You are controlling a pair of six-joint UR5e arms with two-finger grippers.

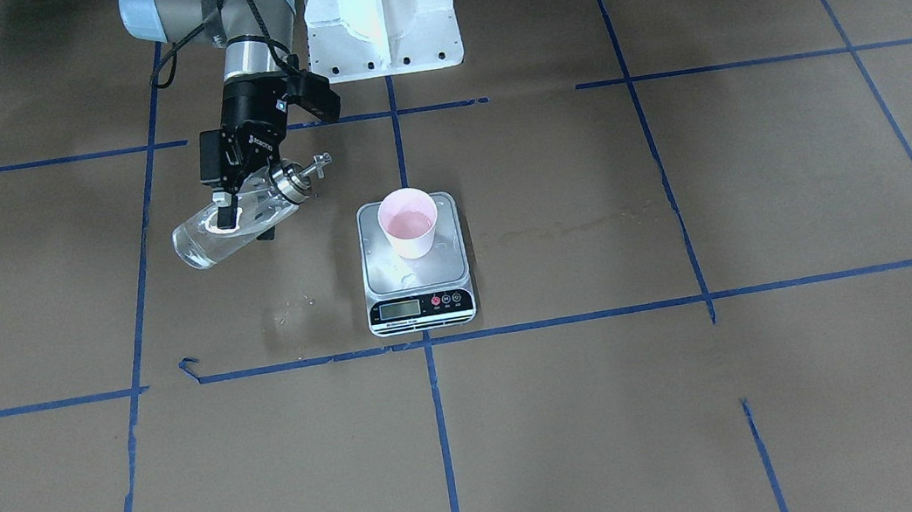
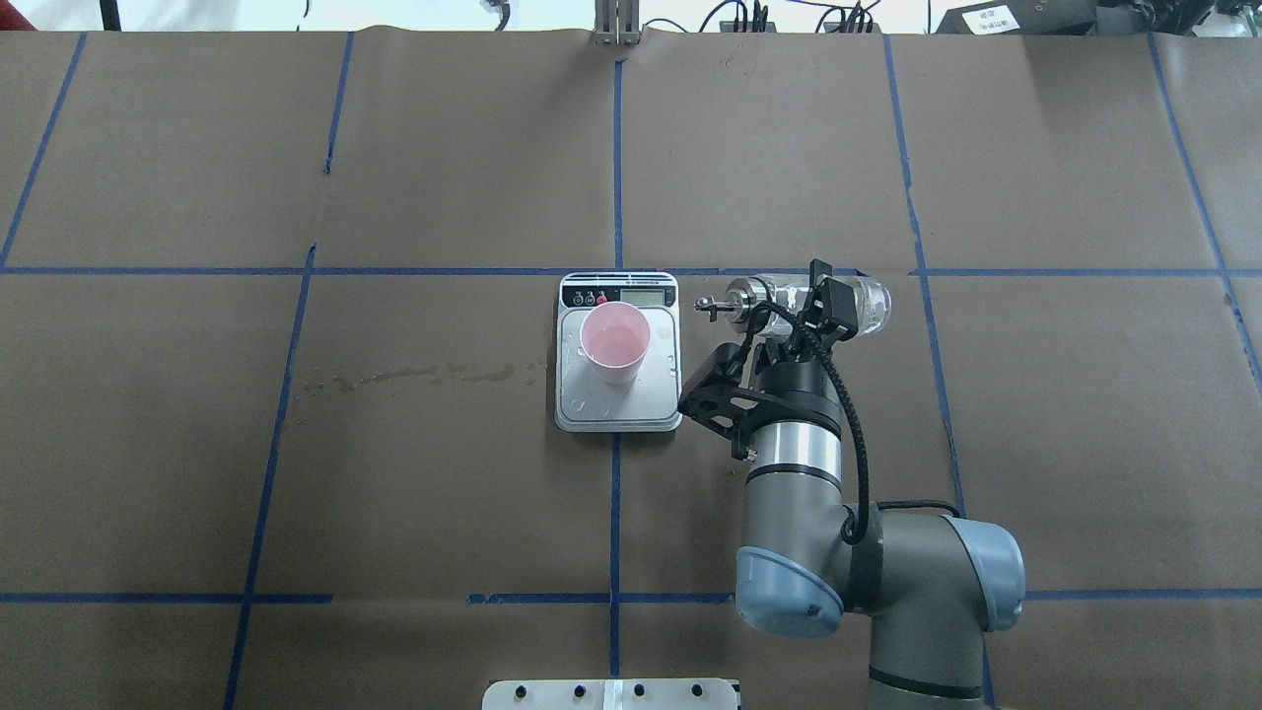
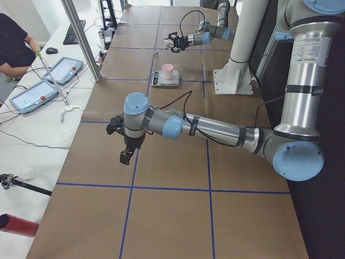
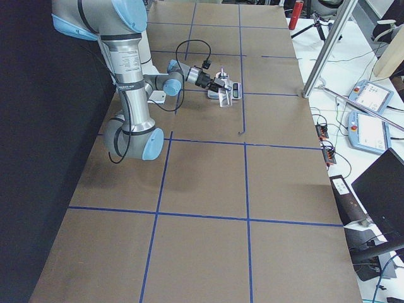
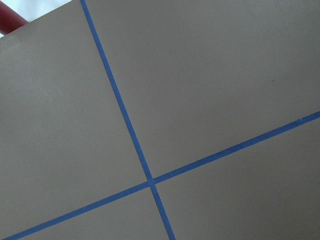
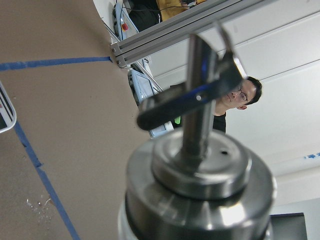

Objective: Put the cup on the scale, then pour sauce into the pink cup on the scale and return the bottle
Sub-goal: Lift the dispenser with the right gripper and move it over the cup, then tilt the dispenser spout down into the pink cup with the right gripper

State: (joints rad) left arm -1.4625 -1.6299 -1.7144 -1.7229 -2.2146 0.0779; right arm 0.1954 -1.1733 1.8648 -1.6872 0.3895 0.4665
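Note:
The pink cup [image 1: 408,222] stands upright on the silver scale [image 1: 416,274], and clear liquid shows inside it. It also shows in the overhead view [image 2: 614,340] on the scale [image 2: 618,409]. My right gripper [image 1: 239,214] is shut on the clear glass bottle [image 1: 207,240], held almost level above the table. The bottle's metal collar and spout [image 2: 730,299] point at the scale but stay beside it, apart from the cup. The collar fills the right wrist view [image 6: 200,170]. My left gripper [image 3: 125,156] hangs over bare table far from the scale; I cannot tell if it is open.
Droplets lie on the table [image 1: 295,308] beside the scale, and a dried stain [image 1: 576,227] on its other side. The white robot base [image 1: 380,10] stands behind the scale. An operator [image 3: 13,43] and tablets [image 3: 38,94] are at a side bench.

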